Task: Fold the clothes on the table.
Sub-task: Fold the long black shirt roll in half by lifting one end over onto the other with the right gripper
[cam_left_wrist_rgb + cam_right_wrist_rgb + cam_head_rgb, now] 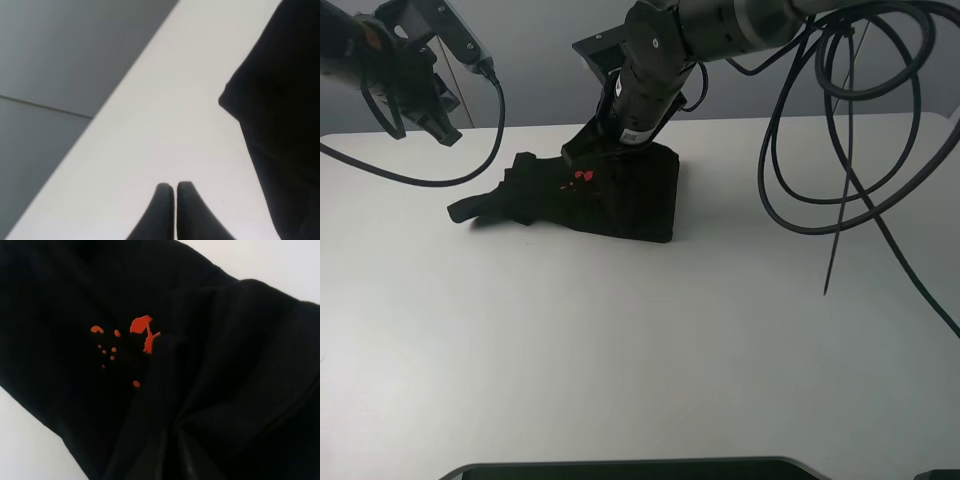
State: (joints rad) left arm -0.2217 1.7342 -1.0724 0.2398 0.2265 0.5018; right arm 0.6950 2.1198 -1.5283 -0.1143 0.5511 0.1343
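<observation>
The black T-shirt lies bunched and partly folded on the white table, toward its far middle. A bit of red print shows on it. My right gripper reaches across onto the shirt's far edge. In the right wrist view the shirt fills the frame with red marks, and folds gather at my dark fingertips, pinched on cloth. My left gripper hangs above the table's far left, apart from the shirt. In the left wrist view it is shut and empty, with the shirt beside it.
Black cables loop down from the right arm over the table's right side. A dark flat object sits at the near table edge. A grey wall runs behind the table's far edge.
</observation>
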